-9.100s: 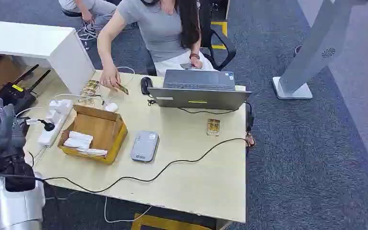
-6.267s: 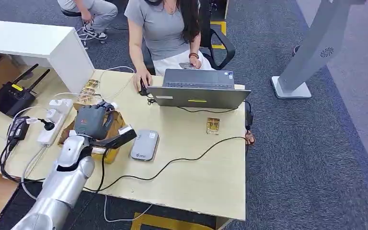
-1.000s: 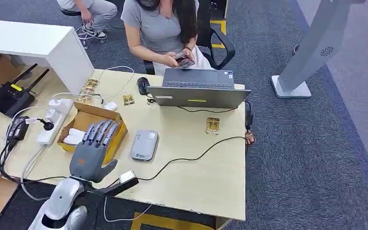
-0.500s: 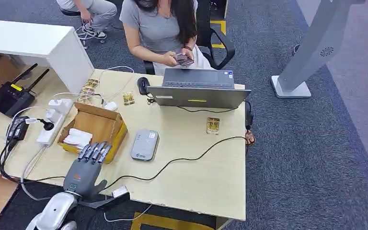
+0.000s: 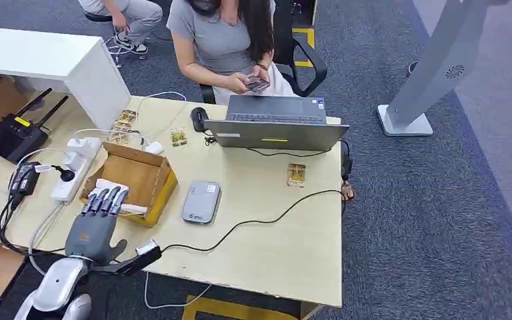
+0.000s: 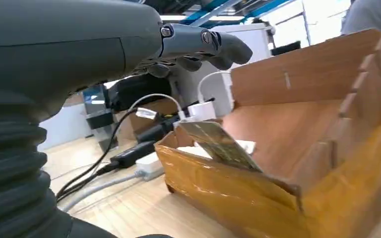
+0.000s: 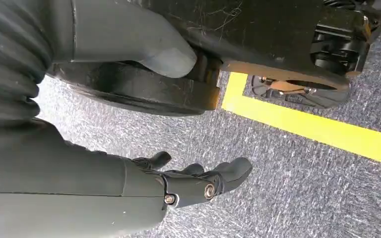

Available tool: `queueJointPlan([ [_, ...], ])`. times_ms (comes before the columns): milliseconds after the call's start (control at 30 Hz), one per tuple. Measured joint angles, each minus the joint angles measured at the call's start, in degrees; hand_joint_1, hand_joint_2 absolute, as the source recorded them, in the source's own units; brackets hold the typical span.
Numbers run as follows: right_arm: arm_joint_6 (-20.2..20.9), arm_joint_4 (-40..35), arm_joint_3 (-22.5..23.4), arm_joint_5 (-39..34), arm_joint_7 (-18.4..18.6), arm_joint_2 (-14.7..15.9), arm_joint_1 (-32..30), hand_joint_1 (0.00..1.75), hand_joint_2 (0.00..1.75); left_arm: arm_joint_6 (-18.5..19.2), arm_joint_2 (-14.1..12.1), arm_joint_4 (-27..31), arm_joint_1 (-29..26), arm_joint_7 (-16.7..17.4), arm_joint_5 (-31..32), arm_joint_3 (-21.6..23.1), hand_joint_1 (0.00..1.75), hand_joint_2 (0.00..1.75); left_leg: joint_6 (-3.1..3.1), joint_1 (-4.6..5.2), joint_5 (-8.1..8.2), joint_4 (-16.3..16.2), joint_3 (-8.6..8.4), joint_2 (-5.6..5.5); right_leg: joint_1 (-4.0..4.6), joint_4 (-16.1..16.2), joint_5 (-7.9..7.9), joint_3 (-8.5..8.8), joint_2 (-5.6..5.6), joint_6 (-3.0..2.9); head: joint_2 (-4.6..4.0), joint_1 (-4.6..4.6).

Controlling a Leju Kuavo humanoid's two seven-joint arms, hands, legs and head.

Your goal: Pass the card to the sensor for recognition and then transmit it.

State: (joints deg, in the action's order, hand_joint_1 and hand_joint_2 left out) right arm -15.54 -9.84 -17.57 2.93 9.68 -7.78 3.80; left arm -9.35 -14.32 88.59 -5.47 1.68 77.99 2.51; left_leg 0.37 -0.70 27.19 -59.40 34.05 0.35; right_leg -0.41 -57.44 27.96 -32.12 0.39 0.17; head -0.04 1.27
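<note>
Left hand (image 5: pixel 93 227): flat over the near-left part of the tabletop (image 5: pixel 287 247), fingers (image 5: pixel 103 200) straight and apart, holding nothing — fingertips reach the near edge of the cardboard box (image 5: pixel 150 175).
Left hand, wrist view: fingers (image 6: pixel 198 42) extended above the box (image 6: pixel 287 163) wall; nothing between them.
Right hand (image 7: pixel 188 183): hangs beside the robot above grey carpet (image 7: pixel 297 198) with a yellow line (image 7: pixel 317 129); fingers loosely apart, nothing held.
Card in box (image 6: pixel 218 146): patterned card leaning tilted against the inside of the near wall, resting on white packets (image 5: pixel 110 193).
Card at right (image 5: pixel 297 175): flat on the tabletop, in front of the laptop (image 5: pixel 277 127), well apart from the left hand.
Other cards: one (image 5: pixel 179 137) just left of the mouse (image 5: pixel 199 119); a small cluster (image 5: pixel 124 123) near the far-left edge.
Sensor (image 5: pixel 201 202): grey flat unit just right of the box, a black cable running past it across the tabletop.
Power strip (image 5: pixel 77 163): white, left of the box — a black router (image 5: pixel 15 135) lies beyond it.
Person (image 5: pixel 223 40): seated behind the laptop, both hands on a phone (image 5: pixel 257 83).
</note>
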Motion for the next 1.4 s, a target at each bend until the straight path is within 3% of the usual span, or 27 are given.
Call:
queueJointPlan([
  [833,1.0,0.0,-0.1,0.9,0.0,0.2,0.1,0.00,1.75,-0.1,1.0,-5.6,4.3,-1.1,1.0,-1.0,0.00,1.75,0.00,0.00,0.00,0.0,0.00,0.00,0.00,0.0,0.00,0.00,-0.01,0.00,0.00,0.00],
  [867,1.0,0.0,-0.1,0.9,0.0,0.2,0.1,0.00,1.75,-0.2,1.1,-5.8,4.5,-1.1,1.0,-1.0,0.58,1.75,0.00,0.00,0.00,0.0,0.00,0.00,0.00,0.0,0.00,0.00,-0.01,0.00,0.00,0.00],
  [900,1.0,0.0,-0.1,0.9,0.0,0.2,0.1,0.00,1.75,-0.2,1.2,-5.9,4.7,-1.1,1.2,-1.0,1.75,1.75,0.00,0.00,0.00,0.0,0.00,0.00,0.00,0.0,0.00,0.00,-0.01,0.00,0.00,0.00],
  [933,1.0,0.0,-0.1,0.9,0.0,0.2,0.1,0.00,1.75,-0.3,1.3,-6.1,4.8,-1.1,1.3,-1.0,1.75,1.75,0.00,0.00,0.00,0.0,-0.01,0.00,0.00,0.0,0.00,0.00,0.00,0.00,0.00,0.00],
  [967,1.1,0.0,-0.1,0.9,0.0,0.2,0.1,0.00,0.00,-0.6,1.4,-6.3,4.9,-1.2,1.5,-1.0,1.75,1.75,0.00,0.00,0.00,0.0,-0.01,0.01,0.00,0.0,0.00,0.00,0.00,0.00,0.00,0.00],
  [1400,2.0,0.0,-0.2,1.2,0.0,0.2,-0.8,0.00,0.00,-2.6,1.8,-7.4,5.3,-2.3,1.3,-1.0,1.75,1.75,0.00,0.00,0.00,0.0,0.00,0.00,0.01,0.0,0.00,0.01,0.00,0.00,0.00,0.00],
])
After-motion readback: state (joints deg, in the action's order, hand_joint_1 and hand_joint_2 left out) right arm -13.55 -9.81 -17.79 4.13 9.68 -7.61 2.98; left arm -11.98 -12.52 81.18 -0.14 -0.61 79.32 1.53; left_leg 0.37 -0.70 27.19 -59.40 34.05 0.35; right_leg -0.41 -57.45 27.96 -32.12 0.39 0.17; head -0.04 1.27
